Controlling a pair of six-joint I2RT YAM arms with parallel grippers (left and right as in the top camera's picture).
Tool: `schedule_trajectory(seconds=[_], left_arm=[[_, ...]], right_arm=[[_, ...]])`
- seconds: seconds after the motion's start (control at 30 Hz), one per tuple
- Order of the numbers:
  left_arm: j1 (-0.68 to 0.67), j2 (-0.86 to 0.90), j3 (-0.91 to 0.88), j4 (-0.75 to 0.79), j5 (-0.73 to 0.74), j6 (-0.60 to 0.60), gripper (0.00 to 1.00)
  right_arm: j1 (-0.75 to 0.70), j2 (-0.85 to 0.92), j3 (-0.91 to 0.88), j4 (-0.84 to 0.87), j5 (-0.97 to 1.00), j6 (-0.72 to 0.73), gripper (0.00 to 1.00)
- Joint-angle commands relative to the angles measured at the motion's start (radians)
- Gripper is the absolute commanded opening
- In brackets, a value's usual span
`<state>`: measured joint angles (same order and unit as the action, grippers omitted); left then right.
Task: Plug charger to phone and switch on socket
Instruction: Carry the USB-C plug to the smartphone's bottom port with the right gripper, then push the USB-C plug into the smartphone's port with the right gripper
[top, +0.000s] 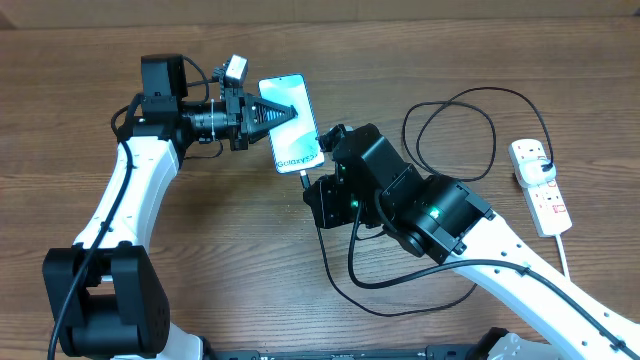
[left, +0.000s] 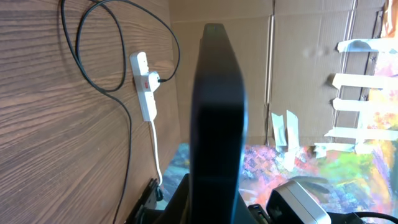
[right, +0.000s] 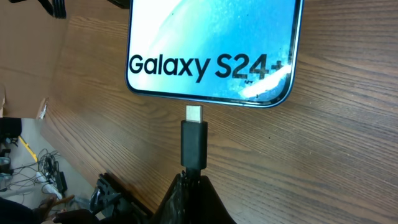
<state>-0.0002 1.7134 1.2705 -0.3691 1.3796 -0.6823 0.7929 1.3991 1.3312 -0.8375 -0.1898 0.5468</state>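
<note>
Fingers (right: 211, 205) of the right gripper (right: 191, 180) are clamping the charger (right: 193, 143) by its stiff connector body, tip hovering just off the phone's (right: 211, 37) bottom edge, while the left gripper (top: 283, 112), fingers together, is seemingly pinning that phone, slick and light, near its middle.

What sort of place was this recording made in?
Probably a robot lab or workshop bench rather than a home: a wood-grain table, cardboard sheets with tape strips as a backdrop, and loose cables heaped on the floor.
</note>
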Motion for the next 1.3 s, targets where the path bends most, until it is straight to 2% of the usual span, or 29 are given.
schedule_trajectory(seconds=[0.0, 0.57, 0.77, 1.03, 1.27], left_arm=[[-0.008, -0.006, 0.029, 0.007, 0.055, -0.013, 0.04], [-0.008, -0.006, 0.029, 0.008, 0.097, 0.003, 0.04], [-0.008, -0.006, 0.028, 0.006, 0.119, 0.053, 0.04], [-0.016, -0.006, 0.027, -0.001, 0.133, 0.122, 0.04], [-0.030, -0.006, 0.027, 0.000, 0.129, 0.122, 0.04]], right_arm=[[0.003, 0.003, -0.003, 0.014, 0.013, 0.003, 0.04], [0.003, 0.004, -0.003, 0.022, 0.014, 0.003, 0.04], [0.003, 0.004, -0.003, 0.026, 0.074, 0.003, 0.04], [0.003, 0.004, -0.002, 0.095, 0.084, 0.003, 0.04], [0.003, 0.004, -0.002, 0.140, 0.085, 0.003, 0.04]])
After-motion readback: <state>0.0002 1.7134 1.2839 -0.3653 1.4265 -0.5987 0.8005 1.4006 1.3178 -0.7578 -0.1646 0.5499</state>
